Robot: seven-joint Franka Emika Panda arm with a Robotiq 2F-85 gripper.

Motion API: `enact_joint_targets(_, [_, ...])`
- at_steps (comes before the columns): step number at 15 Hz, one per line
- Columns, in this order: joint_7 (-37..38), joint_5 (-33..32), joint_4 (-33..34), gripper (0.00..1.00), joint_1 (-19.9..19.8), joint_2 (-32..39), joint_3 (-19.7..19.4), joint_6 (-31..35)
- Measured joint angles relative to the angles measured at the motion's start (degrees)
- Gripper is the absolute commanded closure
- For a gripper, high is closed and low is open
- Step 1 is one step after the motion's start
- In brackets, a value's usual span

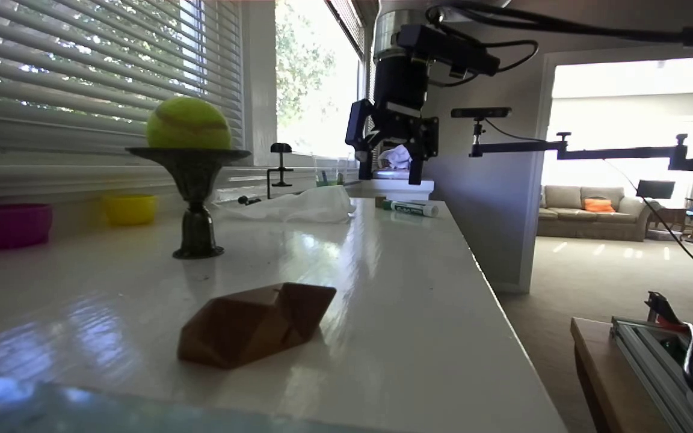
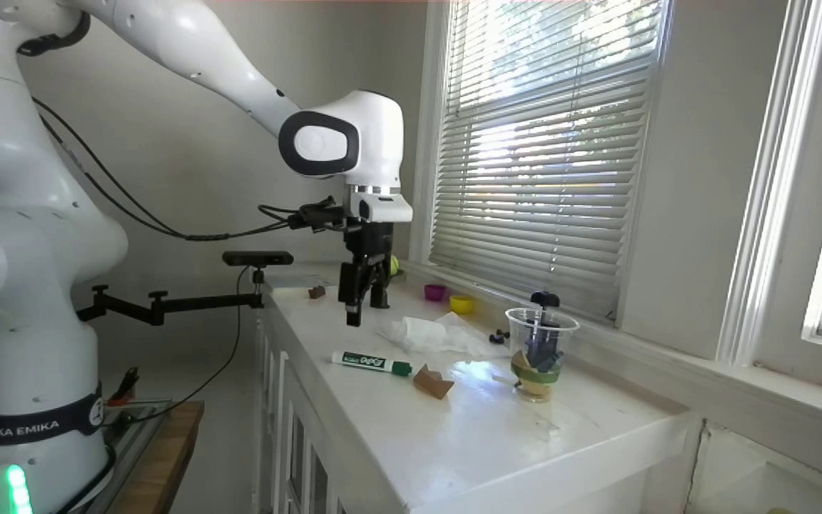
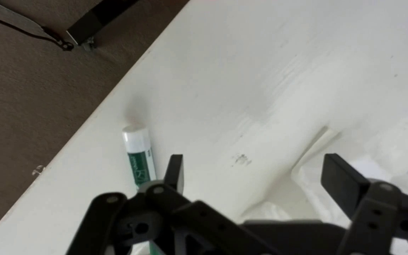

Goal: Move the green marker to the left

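White counter below pincer. Wrist view, left to right: green marker, lower, just outside left jaw, partly hidden, long axis roughly across closing line; jaws wide apart, empty. Probable need: shift left, descend.

Your exterior views face opposite ways along the counter, the jaws between them. In an exterior view you look from low over it, a brown block close up and the jaws well beyond; in an exterior view you look from higher, a tennis ball beyond the jaws. Your wrist view points down close by the jaws; all three share the green marker below them.
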Motion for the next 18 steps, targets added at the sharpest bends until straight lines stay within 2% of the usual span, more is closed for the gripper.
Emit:
enact_joint_targets(5, [4.0,-6.9,4.1,0.00,-2.8,2.4,-2.0,0.0])
enact_joint_targets(9, [3.9,-7.5,4.6,0.00,-3.1,2.8,-4.2,0.4])
enact_joint_targets(15, [-2.7,-7.4,2.4,0.00,-1.8,4.3,-5.2,7.5])
enact_joint_targets(18, [-5.4,-7.4,1.0,0.00,-1.3,4.4,-5.4,8.6])
